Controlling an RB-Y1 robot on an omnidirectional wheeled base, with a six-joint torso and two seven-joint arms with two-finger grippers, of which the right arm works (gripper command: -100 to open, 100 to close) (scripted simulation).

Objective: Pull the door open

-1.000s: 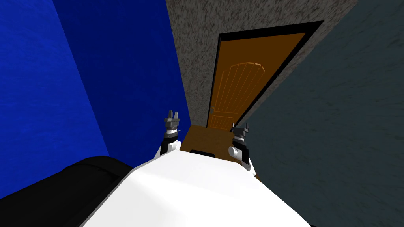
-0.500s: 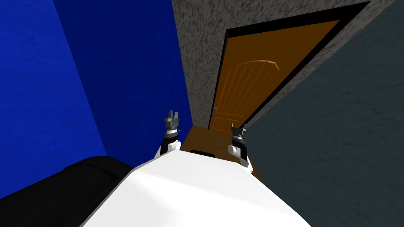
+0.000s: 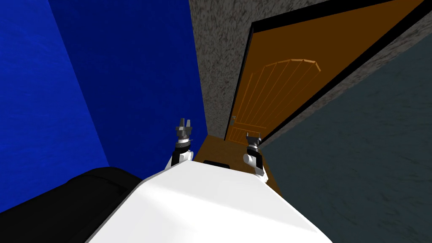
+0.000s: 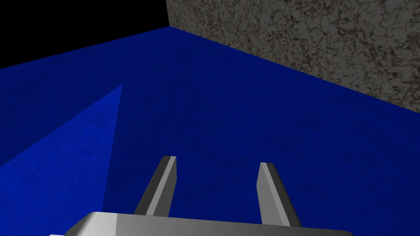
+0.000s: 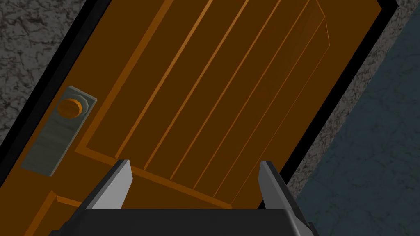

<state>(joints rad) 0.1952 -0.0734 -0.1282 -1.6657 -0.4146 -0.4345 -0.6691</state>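
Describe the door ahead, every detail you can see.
The door is orange-brown, with a raised panel of vertical grooves arched at the top. A round orange knob sits on a grey plate near one edge. It looks shut, flush in its black frame, set in a speckled grey wall. Nothing touches it; the open right hand points at it, apart.

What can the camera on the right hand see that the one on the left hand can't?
Right wrist view, not the left: the orange-brown door in its black frame, its round knob on a grey plate, and the open right pincer pointing at the door's panels. Left wrist view, not the right: a blue wall, a black area beyond it, and the open left pincer. Both: the speckled grey wall.
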